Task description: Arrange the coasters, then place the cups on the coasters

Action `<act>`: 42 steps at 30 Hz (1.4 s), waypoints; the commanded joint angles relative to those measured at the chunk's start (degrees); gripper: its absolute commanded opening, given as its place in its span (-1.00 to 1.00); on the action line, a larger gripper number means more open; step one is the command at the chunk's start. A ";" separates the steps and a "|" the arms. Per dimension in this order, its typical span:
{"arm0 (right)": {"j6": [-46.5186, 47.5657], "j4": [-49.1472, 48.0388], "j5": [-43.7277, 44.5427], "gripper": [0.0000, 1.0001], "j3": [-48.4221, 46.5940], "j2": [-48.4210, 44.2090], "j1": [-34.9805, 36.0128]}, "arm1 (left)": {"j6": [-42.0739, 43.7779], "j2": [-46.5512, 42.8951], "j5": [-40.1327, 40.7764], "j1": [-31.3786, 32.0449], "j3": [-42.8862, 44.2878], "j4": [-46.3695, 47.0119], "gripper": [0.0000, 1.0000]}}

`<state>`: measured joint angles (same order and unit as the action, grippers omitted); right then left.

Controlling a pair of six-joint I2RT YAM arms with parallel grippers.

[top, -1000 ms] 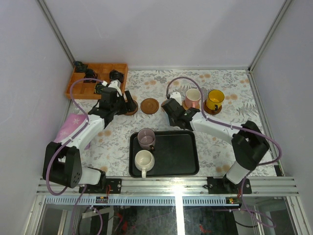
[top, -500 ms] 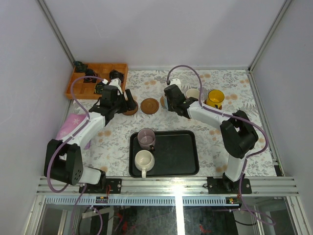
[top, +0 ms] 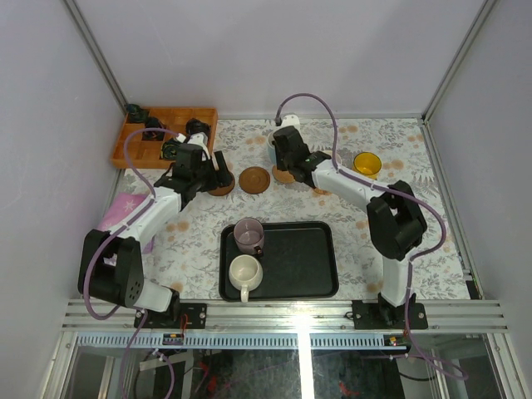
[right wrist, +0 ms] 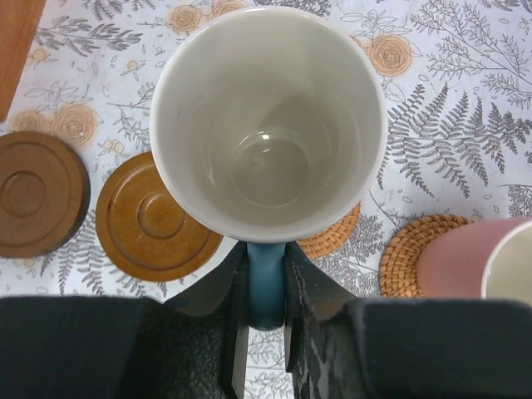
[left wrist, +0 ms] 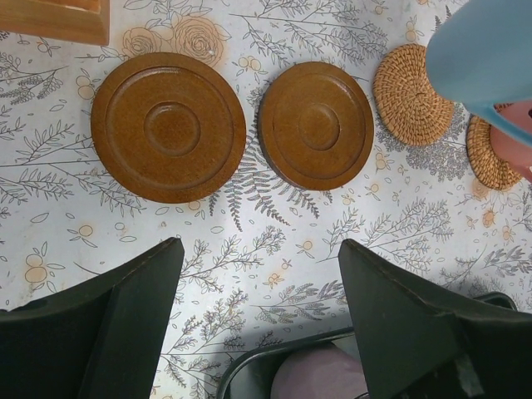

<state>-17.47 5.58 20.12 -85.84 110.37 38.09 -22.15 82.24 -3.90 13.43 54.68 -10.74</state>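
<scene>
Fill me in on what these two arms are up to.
The right arm, jaws shut on its handle, holds the light blue ceramic mug over a round woven coaster, beside the pink mug. The left arm hovers with open jaws near two round brown wooden coasters. The mauve mug and cream mug sit on the black rectangular tray.

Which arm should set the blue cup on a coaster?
Right. The right fingers grip the blue cup by its handle, over a woven coaster. The left fingers are open and empty.
</scene>
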 commanded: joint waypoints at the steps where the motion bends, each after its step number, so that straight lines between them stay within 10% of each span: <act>1: 1.29 -5.01 0.93 -1.00 -5.37 1.42 -1.69 | 1.15 0.80 -0.24 -0.25 2.26 0.57 0.52; 42: -4.64 3.82 -0.72 -1.00 1.26 1.98 -2.40 | 0.70 1.57 -1.73 -0.25 0.65 1.80 0.52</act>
<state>-20.12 7.94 18.48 -85.52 115.96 35.81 -22.13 83.40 -5.04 13.43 55.27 -10.70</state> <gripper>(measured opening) 0.226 0.761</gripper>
